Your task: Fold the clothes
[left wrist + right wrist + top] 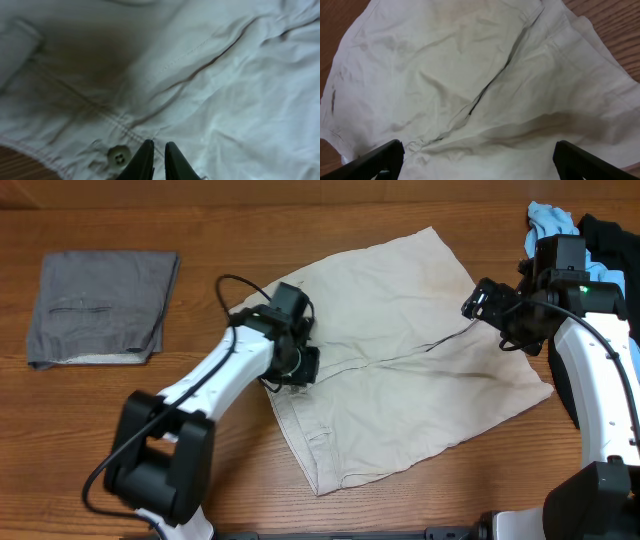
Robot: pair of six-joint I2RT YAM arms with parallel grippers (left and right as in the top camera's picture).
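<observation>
The cream shorts (400, 350) lie spread flat in the middle of the wooden table (300, 220), set at a slant, with a dark crease (440, 342) running along their centre seam and soft wrinkles over both halves. At the shorts' left edge, beside a dark button (118, 156) on the waistband, hangs the left gripper (156, 150). Its two dark fingers are almost together, only a thin slit parts them, and pale cloth shows through that slit. The tips seem to sit just above the fabric, though the blurred wrist view does not settle whether they touch.

Over the shorts' right side the right gripper (480, 300) hovers with its fingers (387, 155) spread as wide as they go — nothing between them, bare cloth below.

Well to the left of the shorts lies a grey garment (100, 305), folded into a neat rectangle. Past the shorts' far right corner lies a light blue cloth (552, 220) against a dark one (605, 235).
</observation>
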